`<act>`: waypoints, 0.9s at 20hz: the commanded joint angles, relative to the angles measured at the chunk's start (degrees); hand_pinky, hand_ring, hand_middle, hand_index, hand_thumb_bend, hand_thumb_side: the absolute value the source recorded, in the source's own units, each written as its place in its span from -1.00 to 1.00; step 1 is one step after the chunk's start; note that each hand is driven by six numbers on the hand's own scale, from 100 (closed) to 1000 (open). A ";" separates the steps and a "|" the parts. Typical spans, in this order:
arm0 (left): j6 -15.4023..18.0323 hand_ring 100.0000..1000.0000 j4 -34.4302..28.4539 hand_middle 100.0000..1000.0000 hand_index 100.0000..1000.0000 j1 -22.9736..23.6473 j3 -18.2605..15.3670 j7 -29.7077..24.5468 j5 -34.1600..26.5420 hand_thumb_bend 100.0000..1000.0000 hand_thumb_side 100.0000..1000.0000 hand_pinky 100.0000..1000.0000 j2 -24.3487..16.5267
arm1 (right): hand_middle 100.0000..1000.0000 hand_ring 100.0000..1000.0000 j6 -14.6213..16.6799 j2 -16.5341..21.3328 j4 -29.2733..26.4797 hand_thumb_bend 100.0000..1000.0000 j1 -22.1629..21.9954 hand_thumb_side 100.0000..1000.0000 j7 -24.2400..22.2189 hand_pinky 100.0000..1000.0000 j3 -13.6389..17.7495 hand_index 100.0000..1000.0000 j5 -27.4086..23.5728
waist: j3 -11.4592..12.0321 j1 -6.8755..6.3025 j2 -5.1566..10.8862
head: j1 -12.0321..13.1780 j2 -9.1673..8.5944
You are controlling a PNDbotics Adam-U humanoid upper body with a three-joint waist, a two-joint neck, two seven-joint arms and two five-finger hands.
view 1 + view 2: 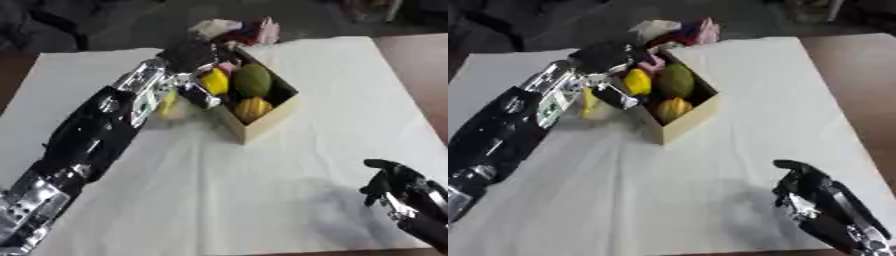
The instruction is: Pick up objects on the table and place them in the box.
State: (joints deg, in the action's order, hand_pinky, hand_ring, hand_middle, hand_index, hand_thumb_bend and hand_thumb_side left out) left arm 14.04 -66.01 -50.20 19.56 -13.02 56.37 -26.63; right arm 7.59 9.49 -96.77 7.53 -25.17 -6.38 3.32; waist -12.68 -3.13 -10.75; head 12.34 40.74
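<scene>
The robot's left hand (pixel 194 59) reaches over the near-left edge of an open cardboard box (pixel 262 125) on a table covered with a white cloth (pixel 262 200), its fingers open near a bright yellow fruit (pixel 214 81) that lies in the box. The drop looks done: the fruit sits in the left side of the box, beside a dull green fruit (pixel 252 80) and an orange-yellow one (pixel 252 108) already inside. The yellow fruit's long axis runs roughly up and down in the view, tilted a little, its lower end pointing toward the box floor. A pale yellowish object (pixel 171 106) lies on the cloth just outside the box, under the wrist; what it is cannot be made out. The next move, by this reading, calls for lifting the hand clear of the box wall. The right hand (pixel 798 182) rests idle at the lower right, fingers relaxed, holding nothing. Pink and white items (pixel 684 30) sit behind the box.
</scene>
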 commanded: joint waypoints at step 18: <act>2.90 0.63 -1.00 0.68 0.78 3.98 -7.47 -13.01 4.79 -0.04 -0.17 0.68 -14.57 | -0.15 -0.19 0.14 0.84 -0.80 -1.00 0.30 -0.30 0.52 0.33 0.58 0.64 -0.11 | 0.63 -0.24 0.66 | -1.49 -0.64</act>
State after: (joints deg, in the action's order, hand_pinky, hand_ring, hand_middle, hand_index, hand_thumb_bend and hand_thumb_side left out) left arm 16.37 -67.49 -45.57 13.21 -26.86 59.34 -39.39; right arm 7.59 9.54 -96.77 7.47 -24.70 -6.03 3.34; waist -12.08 -3.52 -10.80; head 10.98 40.71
